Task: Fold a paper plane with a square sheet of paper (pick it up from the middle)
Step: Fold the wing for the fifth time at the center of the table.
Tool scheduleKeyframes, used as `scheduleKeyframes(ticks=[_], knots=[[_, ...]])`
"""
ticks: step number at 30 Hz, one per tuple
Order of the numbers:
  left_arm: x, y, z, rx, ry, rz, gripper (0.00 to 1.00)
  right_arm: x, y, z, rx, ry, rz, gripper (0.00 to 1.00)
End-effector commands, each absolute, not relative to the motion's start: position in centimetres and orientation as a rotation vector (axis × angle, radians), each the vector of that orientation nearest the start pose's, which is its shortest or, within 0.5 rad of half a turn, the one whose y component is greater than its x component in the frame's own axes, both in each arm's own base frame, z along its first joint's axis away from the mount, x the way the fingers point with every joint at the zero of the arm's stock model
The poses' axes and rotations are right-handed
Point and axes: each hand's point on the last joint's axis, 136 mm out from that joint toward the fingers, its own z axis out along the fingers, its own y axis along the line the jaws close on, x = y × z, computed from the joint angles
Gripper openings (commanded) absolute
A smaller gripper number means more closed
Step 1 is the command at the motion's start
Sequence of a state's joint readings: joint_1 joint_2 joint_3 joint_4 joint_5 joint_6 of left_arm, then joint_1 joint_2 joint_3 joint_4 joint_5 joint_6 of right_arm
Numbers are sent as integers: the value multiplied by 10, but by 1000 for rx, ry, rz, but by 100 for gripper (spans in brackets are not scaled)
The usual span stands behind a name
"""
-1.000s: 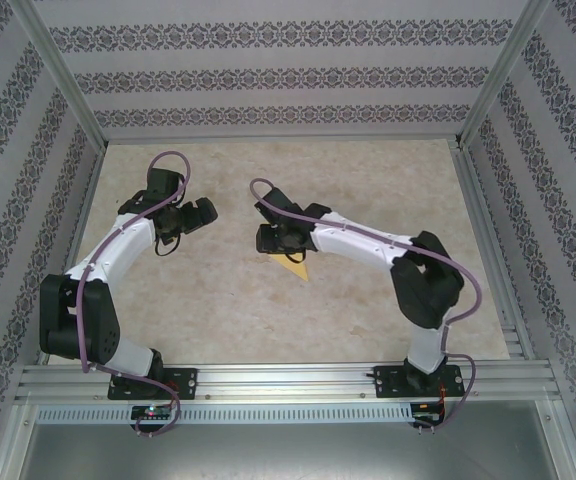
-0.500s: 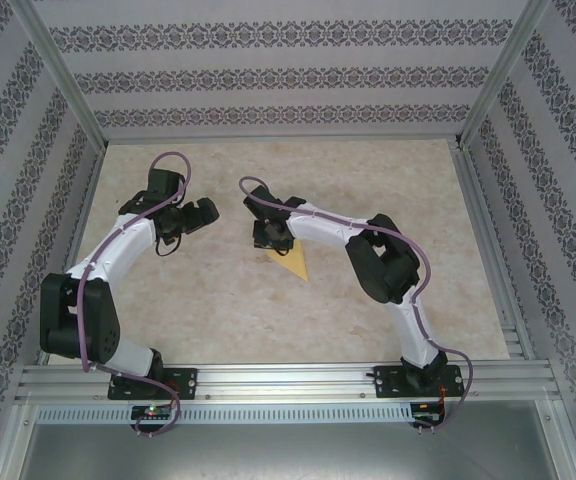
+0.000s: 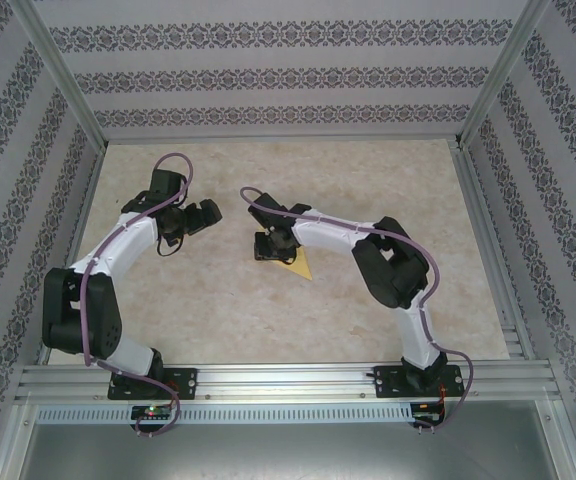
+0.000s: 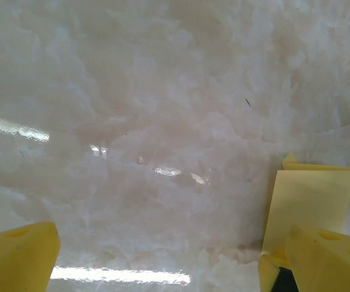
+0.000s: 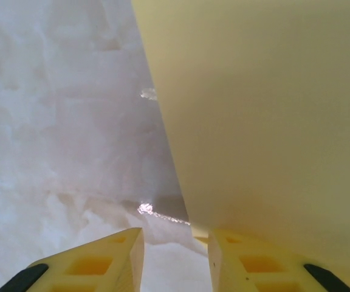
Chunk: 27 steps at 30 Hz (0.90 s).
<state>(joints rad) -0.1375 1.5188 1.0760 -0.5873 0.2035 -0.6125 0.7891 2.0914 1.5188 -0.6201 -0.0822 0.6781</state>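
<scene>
The yellow sheet of paper (image 3: 296,266) lies folded on the marble table, near its middle, with a point toward the near right. My right gripper (image 3: 271,247) is down at its far left end. In the right wrist view the paper (image 5: 260,109) rises over the right finger, and the right gripper (image 5: 175,255) shows a narrow gap with bare table between its fingers. My left gripper (image 3: 196,216) hovers to the left of the paper, wide open (image 4: 169,249) and holding nothing. A folded flap of the paper (image 4: 312,204) lies by its right finger.
The marble tabletop (image 3: 218,300) is walled by patterned panels at the back and sides, with aluminium posts at the corners. A metal rail (image 3: 288,385) with both arm bases runs along the near edge. The right arm's elbow (image 3: 398,265) stands bent to the right of the paper.
The right arm has folded its elbow in toward the middle and its gripper has settled at the paper's far end, its jaws a little narrower. The left arm has barely moved.
</scene>
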Motion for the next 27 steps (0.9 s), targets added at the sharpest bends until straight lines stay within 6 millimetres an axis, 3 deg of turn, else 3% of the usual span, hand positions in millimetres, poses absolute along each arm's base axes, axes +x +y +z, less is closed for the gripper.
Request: scheduleKeyframes(ticks=[1, 5, 9, 14, 20, 27], knots=[[377, -89, 120, -565, 2578, -581, 96, 346, 348, 86, -139, 2706, 533, 37], [375, -99, 119, -532, 2590, -624, 96, 342, 328, 89, -48, 2659, 556, 38], [368, -117, 113, -501, 2613, -706, 95, 333, 316, 72, 17, 2669, 643, 33], [355, -147, 105, -473, 2630, -871, 90, 337, 312, 60, 62, 2665, 745, 25], [341, -179, 96, -410, 2679, -947, 87, 351, 308, 48, 111, 2659, 778, 24], [333, -212, 85, -361, 2722, -1044, 78, 352, 300, 29, 162, 2686, 785, 24]])
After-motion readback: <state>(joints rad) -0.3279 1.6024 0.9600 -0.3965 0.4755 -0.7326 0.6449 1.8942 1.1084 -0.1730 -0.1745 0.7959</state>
